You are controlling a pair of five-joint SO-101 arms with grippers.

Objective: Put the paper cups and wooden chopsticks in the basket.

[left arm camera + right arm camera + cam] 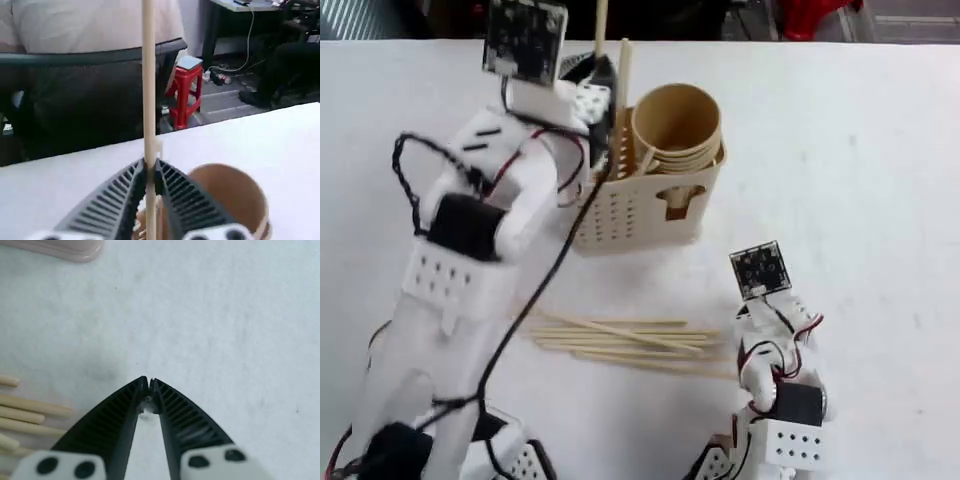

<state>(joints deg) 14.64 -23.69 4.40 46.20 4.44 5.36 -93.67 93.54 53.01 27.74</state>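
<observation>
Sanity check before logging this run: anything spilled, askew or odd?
Nothing stands out: paper cups sit stacked in the basket, loose chopsticks lie together on the table, and the left jaws grip one chopstick upright.

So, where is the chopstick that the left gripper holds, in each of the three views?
High view: the held chopstick stands upright at the top edge, beside the paper cups in the basket.
Left wrist view: it runs up the middle of the picture, clamped in the left gripper.
Right wrist view: the sticks at the edge are the loose chopsticks lying on the table.
Shared landmark: the paper cups, next to the held chopstick in the high and left wrist views.
</observation>
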